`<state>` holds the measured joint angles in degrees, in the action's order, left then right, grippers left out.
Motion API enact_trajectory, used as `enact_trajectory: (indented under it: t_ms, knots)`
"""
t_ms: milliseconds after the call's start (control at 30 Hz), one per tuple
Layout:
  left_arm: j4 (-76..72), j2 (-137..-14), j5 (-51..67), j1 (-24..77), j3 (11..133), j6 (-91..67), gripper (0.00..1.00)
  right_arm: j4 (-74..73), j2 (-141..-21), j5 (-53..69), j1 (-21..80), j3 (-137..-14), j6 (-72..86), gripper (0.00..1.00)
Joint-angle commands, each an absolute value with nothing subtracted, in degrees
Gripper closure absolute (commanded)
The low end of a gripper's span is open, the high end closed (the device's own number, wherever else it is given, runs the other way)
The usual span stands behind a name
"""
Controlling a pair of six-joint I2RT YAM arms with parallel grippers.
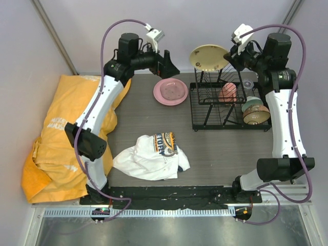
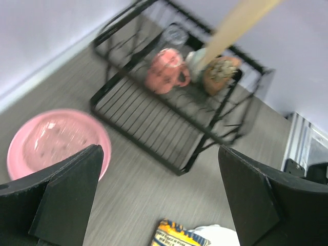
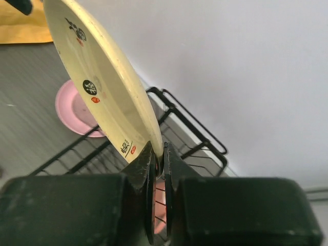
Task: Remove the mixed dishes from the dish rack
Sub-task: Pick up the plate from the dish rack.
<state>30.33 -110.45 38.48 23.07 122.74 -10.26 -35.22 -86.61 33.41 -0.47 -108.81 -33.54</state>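
Note:
My right gripper (image 3: 159,154) is shut on the rim of the cream patterned plate (image 3: 102,87), which hangs tilted in the air above the back left of the black wire dish rack (image 1: 210,127). From above, the cream plate (image 1: 209,57) shows beside the right gripper (image 1: 231,54). In the rack lie a pink mug (image 1: 227,93), a clear glass (image 1: 248,83), a mint-green bowl (image 1: 252,104) and a tan bowl (image 1: 257,116). The big pink plate (image 1: 170,91) rests flat on the table left of the rack. My left gripper (image 1: 171,69) hovers open above that plate, holding nothing.
A white printed T-shirt (image 1: 154,151) lies crumpled on the table's near middle. An orange cloth (image 1: 56,138) covers the left side. In the left wrist view the rack (image 2: 138,115), the mug (image 2: 166,72) and the pink plate (image 2: 54,138) lie beyond the open fingers.

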Motion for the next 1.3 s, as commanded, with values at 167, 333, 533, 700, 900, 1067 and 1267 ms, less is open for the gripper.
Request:
enact_trajectory:
  t_ms: [167, 333, 533, 700, 900, 1067, 1267]
  knots:
    - [29.6, -100.2, 33.1, 31.1, 118.7, -1.3, 0.0, -35.2, -81.4, 33.2, 9.0, -102.4, -30.8, 0.94]
    - [29.6, -98.4, 30.8, 32.8, 115.1, 1.9, 0.02, -35.2, -80.0, 35.4, 10.9, -101.1, -28.6, 0.93]
    - [28.8, -96.9, 27.4, 33.3, 111.7, 4.5, 0.03, -35.4, -78.0, 37.7, 11.2, -100.3, -26.8, 0.93]
    - [28.3, -96.1, 27.7, 33.3, 110.5, 5.2, 0.09, -35.9, -76.5, 39.0, 11.3, -99.6, -25.8, 0.93]
    - [27.2, -95.2, 29.0, 33.3, 109.0, 4.3, 0.37, -35.8, -75.5, 38.9, 11.3, -97.3, -26.0, 0.92]
    - [26.1, -95.0, 29.2, 33.3, 108.9, 3.3, 0.59, -35.2, -74.7, 39.3, 11.3, -94.9, -25.8, 0.9]
    - [25.8, -96.2, 28.8, 33.3, 109.8, 1.8, 1.0, -33.8, -74.0, 39.1, 11.4, -91.7, -25.5, 0.8]
